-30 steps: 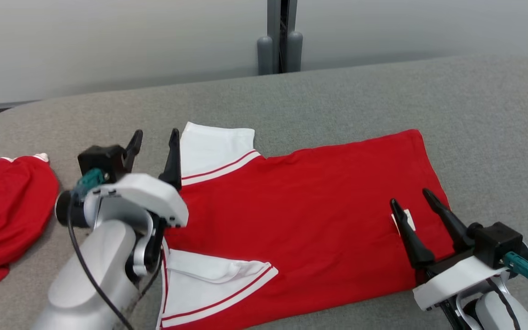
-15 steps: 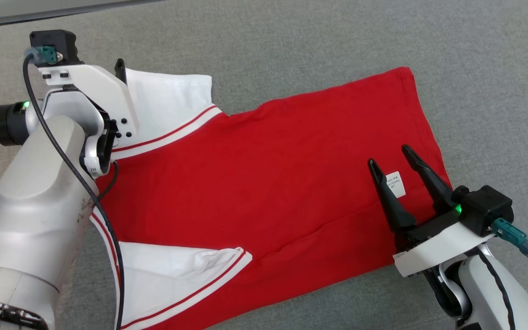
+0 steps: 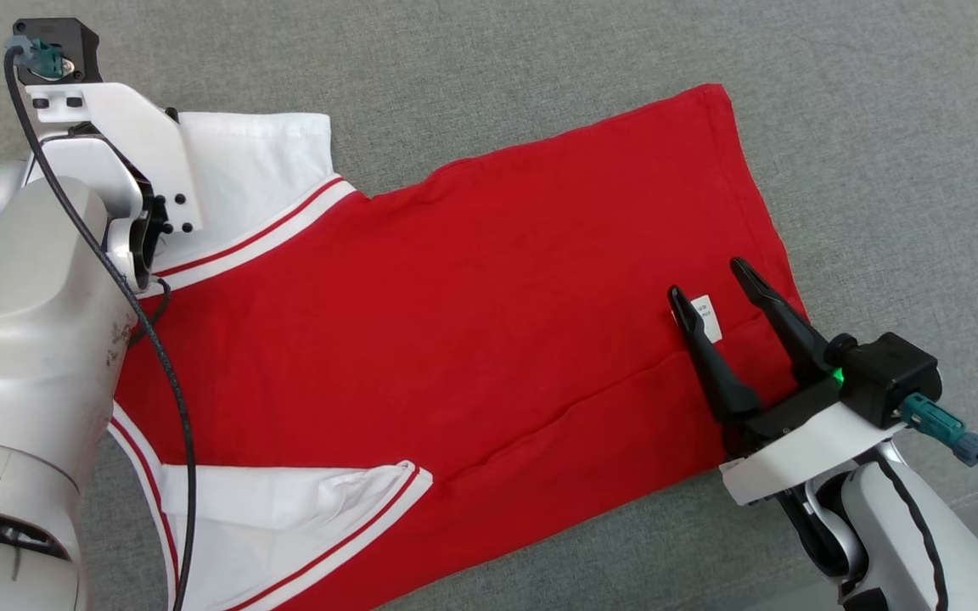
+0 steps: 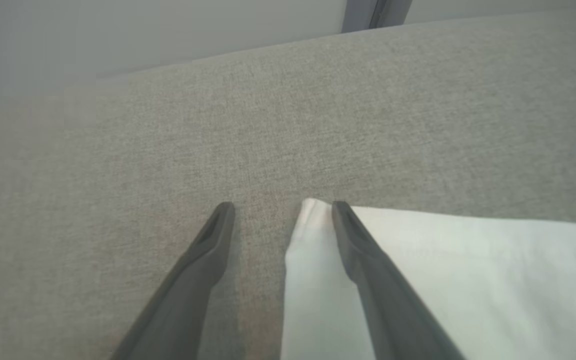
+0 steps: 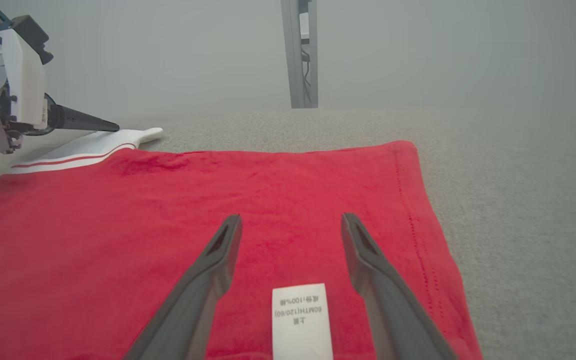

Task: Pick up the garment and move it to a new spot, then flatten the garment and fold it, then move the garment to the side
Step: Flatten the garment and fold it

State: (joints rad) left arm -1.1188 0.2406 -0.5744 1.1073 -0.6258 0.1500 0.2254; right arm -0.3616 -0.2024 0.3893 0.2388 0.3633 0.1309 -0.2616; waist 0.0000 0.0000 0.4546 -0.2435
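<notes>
The garment [image 3: 472, 314], a red shirt with white sleeves, lies spread flat on the grey padded surface [image 3: 879, 127]. My left gripper [image 4: 280, 207] is open at the far corner of the far white sleeve [image 4: 443, 260]. One finger rests over the sleeve's edge and the other over bare surface. In the head view, the left wrist mount [image 3: 107, 127] hides those fingers. My right gripper [image 3: 707, 280] is open low over the red hem, its fingers either side of a white label [image 5: 301, 320]. Neither gripper holds anything.
The near white sleeve [image 3: 285, 501] lies folded onto the shirt beside my left forearm [image 3: 22, 339]. A grey wall and a vertical post [image 5: 300, 55] stand beyond the surface's far edge. Bare grey surface [image 5: 518, 200] lies right of the hem.
The head camera has tipped down, so the whole picture shifted and the wall left view. My left gripper has come down to the far sleeve's corner. The right gripper stays over the label.
</notes>
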